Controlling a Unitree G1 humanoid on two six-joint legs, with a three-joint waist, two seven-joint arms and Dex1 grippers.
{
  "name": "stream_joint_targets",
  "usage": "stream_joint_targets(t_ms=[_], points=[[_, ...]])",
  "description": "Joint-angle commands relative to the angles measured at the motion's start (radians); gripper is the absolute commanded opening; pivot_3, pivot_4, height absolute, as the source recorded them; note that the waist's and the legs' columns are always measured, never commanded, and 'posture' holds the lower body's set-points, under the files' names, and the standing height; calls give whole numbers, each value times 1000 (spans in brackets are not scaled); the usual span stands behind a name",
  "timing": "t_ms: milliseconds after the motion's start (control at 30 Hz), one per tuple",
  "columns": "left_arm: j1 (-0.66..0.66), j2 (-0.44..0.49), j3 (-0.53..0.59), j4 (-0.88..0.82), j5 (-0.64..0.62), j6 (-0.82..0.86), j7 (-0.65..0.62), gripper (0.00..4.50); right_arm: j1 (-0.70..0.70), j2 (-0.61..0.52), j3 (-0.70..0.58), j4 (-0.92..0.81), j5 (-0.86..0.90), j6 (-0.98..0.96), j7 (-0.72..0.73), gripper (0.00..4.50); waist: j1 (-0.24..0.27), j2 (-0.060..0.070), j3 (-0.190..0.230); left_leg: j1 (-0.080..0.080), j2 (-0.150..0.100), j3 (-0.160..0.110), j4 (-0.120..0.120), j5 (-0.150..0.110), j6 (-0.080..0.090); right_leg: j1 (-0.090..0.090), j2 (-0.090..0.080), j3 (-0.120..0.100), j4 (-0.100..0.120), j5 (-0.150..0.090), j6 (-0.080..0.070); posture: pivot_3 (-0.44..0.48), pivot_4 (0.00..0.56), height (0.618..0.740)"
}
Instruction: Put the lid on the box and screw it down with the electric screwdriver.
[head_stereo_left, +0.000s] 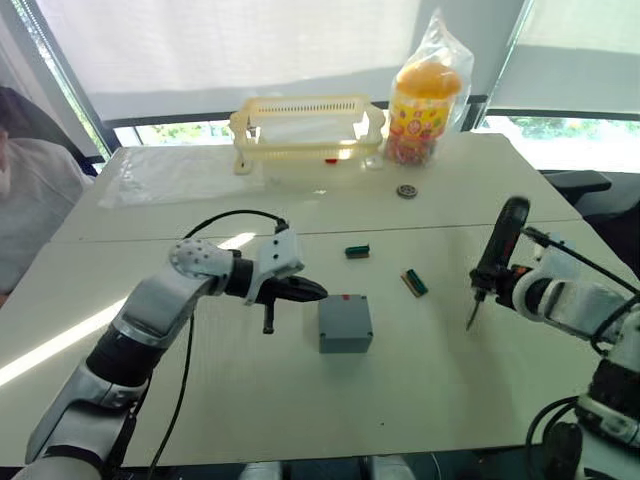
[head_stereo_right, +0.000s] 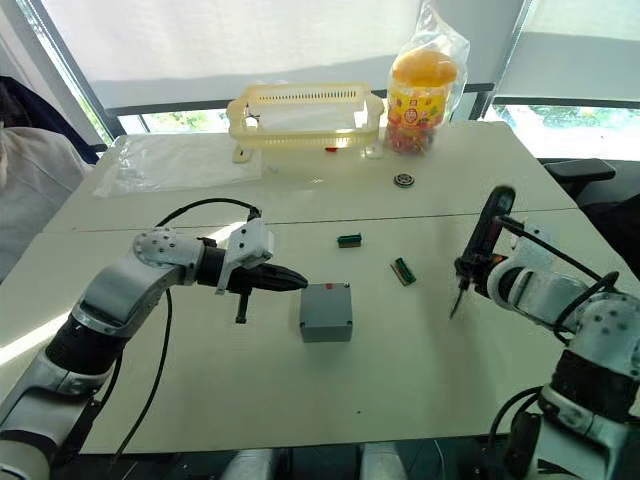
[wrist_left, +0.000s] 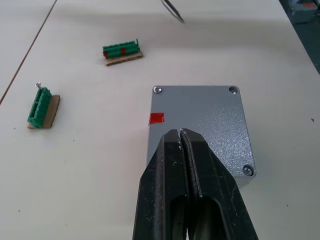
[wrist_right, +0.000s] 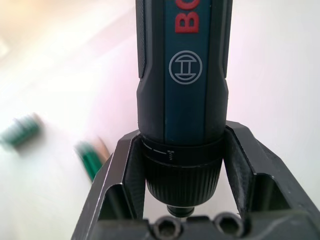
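Grey-blue, the box (head_stereo_left: 345, 323) sits mid-table with the lid (wrist_left: 200, 125) on top, screws showing at three of its corners. Just beside its red-marked side hovers the left gripper (head_stereo_left: 312, 290), fingers pressed together on nothing. Well off to the right, the right gripper (wrist_right: 182, 170) pinches the electric screwdriver (head_stereo_left: 495, 255), bit tilted down above the table (head_stereo_left: 420, 400).

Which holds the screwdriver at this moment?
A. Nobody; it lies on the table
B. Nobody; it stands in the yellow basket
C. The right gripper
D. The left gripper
C: the right gripper is clamped around the screwdriver, bit pointing down above the table, off to the side of the box; the left gripper is shut and empty.
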Motion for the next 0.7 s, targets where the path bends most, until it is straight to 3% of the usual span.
stream_joint_targets(t_ms=[33,233,367,700], points=[[-32,-7,1,10,-3,-3,-23,0,52,19,113,-204,-91,-246,214,1757,0,-1,0,0,0,0,0,0,0,0,0,0,0,0,0,0,150,740],[-13,-65,-11,6,-7,10,0,0,115,67,337,-306,-244,-531,490,1757,0,-1,0,0,0,0,1,0,0,1,0,0,-1,0,0,0,150,740],[-1,-119,-30,20,14,8,38,0,150,144,455,-276,-315,-660,588,1757,4,-1,0,0,0,-1,1,0,0,2,0,0,-1,0,0,0,150,740],[39,-154,-98,34,92,-13,85,0,216,181,532,-258,-417,-763,681,1757,5,-1,0,0,0,-1,3,0,0,2,0,0,0,0,0,0,150,740]])
